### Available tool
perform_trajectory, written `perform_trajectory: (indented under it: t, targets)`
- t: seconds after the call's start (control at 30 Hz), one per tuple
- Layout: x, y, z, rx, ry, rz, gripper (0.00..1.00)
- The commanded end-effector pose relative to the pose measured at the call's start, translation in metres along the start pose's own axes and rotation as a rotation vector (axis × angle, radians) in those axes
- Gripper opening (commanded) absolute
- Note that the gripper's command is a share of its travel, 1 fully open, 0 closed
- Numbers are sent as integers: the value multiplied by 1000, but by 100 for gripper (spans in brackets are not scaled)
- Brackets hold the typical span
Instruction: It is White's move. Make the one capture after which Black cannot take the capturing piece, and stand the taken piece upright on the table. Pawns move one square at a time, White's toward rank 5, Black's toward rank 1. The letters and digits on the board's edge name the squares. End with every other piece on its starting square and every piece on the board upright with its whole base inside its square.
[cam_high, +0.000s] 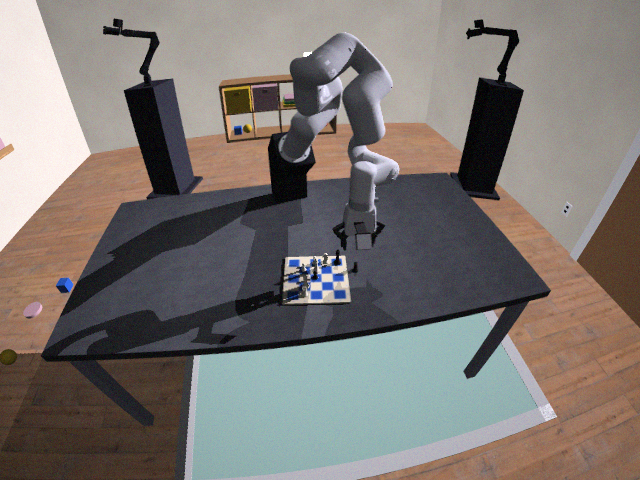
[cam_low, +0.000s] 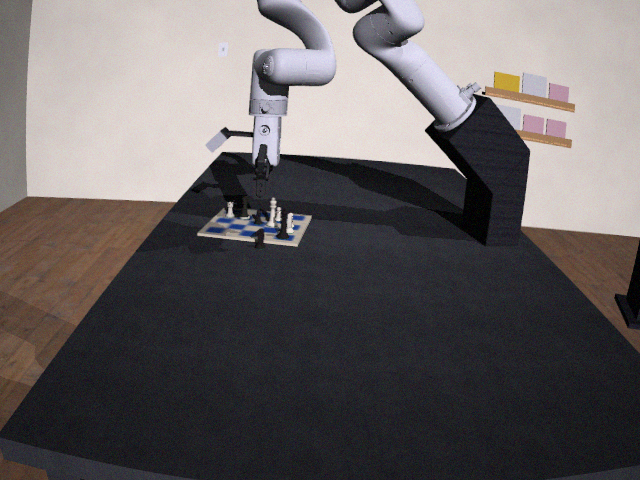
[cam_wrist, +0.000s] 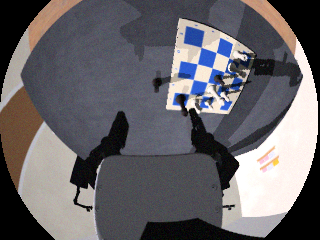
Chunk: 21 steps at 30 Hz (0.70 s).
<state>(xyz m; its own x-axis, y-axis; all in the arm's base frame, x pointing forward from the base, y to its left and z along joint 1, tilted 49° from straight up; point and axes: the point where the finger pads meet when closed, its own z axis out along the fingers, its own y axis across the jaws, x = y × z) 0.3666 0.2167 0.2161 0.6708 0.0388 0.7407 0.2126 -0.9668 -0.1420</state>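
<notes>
My gripper (cam_high: 360, 244) (cam_low: 260, 194) (cam_wrist: 156, 117) is open and empty, above the table behind the board's right side in the top view. A small black piece, knight-like (cam_high: 355, 267) (cam_low: 259, 238) (cam_wrist: 157, 82), stands upright on the table just off the board (cam_high: 323, 302) (cam_low: 232, 239). A tall black piece (cam_high: 337, 257) (cam_low: 282, 228) stands on the board near that edge, with a white piece (cam_high: 325, 259) (cam_low: 290, 222) beside it. A tall white piece (cam_low: 272, 212), a small black piece (cam_low: 258, 217), a dark piece (cam_low: 245, 208) and a white piece (cam_low: 230, 209) also stand there. Exact squares are too small to read.
The board lies near the table's (cam_high: 439, 253) (cam_low: 320, 335) front edge in the top view. The arm's black pedestal (cam_high: 289, 173) (cam_low: 498, 180) stands at the back. Several pieces stand close together on the board's left and rear parts. Arm shadows cross the table.
</notes>
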Motion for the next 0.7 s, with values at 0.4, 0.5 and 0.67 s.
perform_trajectory:
  t: [0.4, 0.5, 0.67]
  targets:
    - [45, 104, 4, 2, 10, 589, 100]
    - [51, 141, -3, 2, 7, 774, 100]
    - [52, 176, -12, 2, 3, 949, 100]
